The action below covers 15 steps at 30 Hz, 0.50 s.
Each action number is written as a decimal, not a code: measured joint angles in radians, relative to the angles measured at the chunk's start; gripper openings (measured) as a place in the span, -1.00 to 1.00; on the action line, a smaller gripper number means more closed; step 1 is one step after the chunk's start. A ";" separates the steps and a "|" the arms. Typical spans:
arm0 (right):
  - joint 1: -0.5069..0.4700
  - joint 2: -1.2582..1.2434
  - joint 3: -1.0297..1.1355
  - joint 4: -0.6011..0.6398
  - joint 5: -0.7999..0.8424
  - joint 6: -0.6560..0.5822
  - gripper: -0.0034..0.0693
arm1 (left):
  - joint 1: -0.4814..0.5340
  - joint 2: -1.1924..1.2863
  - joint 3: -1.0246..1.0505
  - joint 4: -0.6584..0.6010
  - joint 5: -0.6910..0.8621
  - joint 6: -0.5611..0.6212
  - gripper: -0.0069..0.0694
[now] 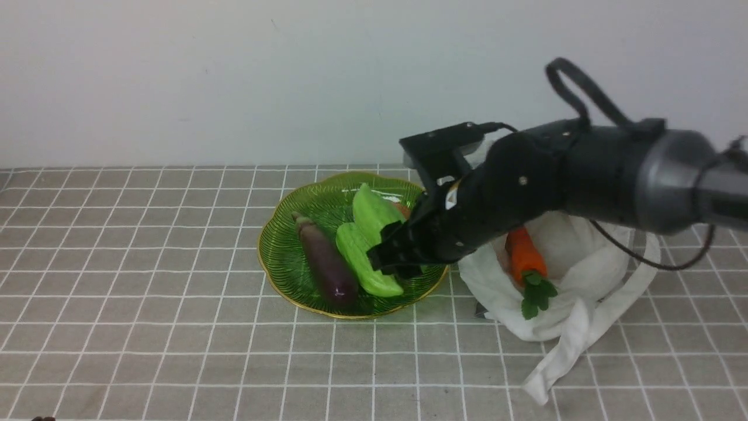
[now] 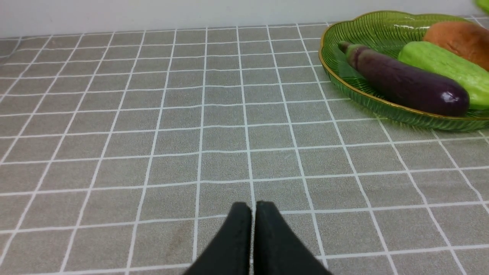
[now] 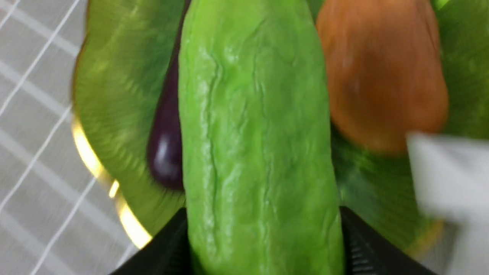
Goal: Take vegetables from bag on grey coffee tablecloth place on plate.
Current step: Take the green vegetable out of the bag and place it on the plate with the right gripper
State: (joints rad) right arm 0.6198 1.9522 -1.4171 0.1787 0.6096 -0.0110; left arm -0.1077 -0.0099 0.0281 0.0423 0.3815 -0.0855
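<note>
My right gripper (image 1: 392, 257) is shut on a light-green gourd (image 1: 371, 211) over the green plate (image 1: 280, 257). In the right wrist view this gourd (image 3: 259, 145) fills the space between my black fingers (image 3: 361, 244). A second gourd (image 1: 365, 266), a purple eggplant (image 1: 326, 263) and an orange-brown potato (image 2: 460, 38) lie on the plate. The carrot (image 1: 524, 256) lies in the open white bag (image 1: 584, 257), right of the plate. My left gripper (image 2: 252, 209) is shut and empty, low over the grey tablecloth (image 2: 191, 133), left of the plate.
The bag's strap (image 1: 584, 333) trails toward the front of the cloth. A white wall (image 1: 234, 76) stands behind the table. My right arm (image 1: 584, 169) reaches over the bag.
</note>
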 joint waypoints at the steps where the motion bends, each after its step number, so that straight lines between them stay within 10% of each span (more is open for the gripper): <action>1: 0.001 0.042 -0.037 -0.011 -0.007 0.000 0.18 | 0.000 0.000 0.000 0.000 0.000 0.000 -0.83; 9: 0.002 0.213 -0.223 -0.080 0.001 0.000 0.21 | 0.000 0.000 0.000 0.000 0.000 0.000 -0.83; 15: 0.003 0.239 -0.233 -0.119 0.010 0.000 0.72 | 0.000 0.000 0.000 0.000 0.000 0.000 -0.83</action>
State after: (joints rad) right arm 0.6227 2.1912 -1.6499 0.0596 0.6201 -0.0110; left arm -0.1077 -0.0099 0.0281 0.0423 0.3815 -0.0855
